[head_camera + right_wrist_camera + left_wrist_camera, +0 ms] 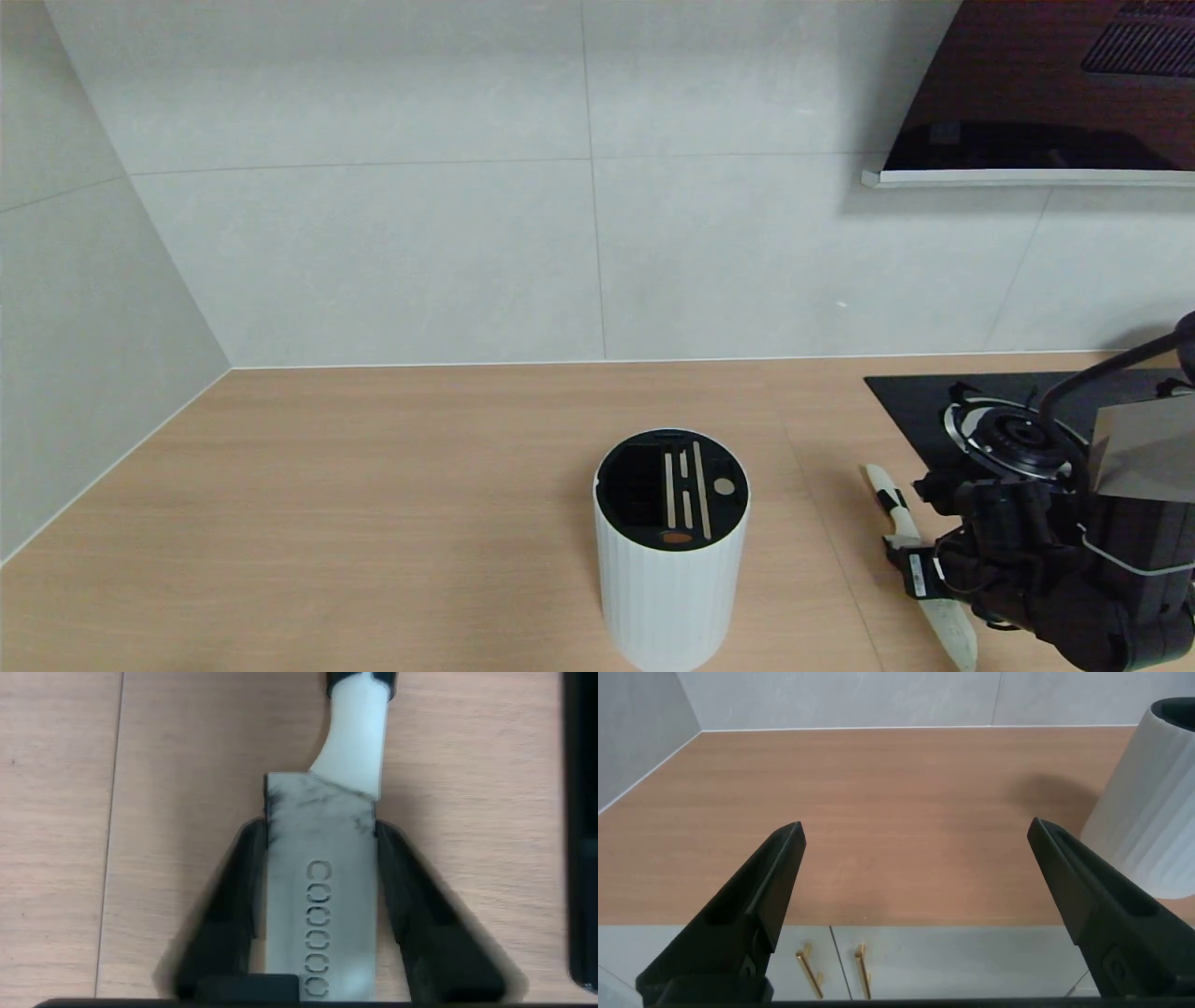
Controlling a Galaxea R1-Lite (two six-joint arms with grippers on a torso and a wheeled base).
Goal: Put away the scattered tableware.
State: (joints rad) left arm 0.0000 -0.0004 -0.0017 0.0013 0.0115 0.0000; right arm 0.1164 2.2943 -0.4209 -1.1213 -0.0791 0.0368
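Wooden counter point(373, 485) carries the knife point(950, 630), lying flat between the white holder point(670, 579) and the stove point(910, 401). I have my right gripper point(318, 835) down over it, fingers closed against both edges of the blade. My left gripper point(915, 831) hangs over the counter's front edge with its fingers spread wide, holding nothing

Wide counter point(373, 513) free L of holder point(670, 579); hob point(910, 401) crowds R.
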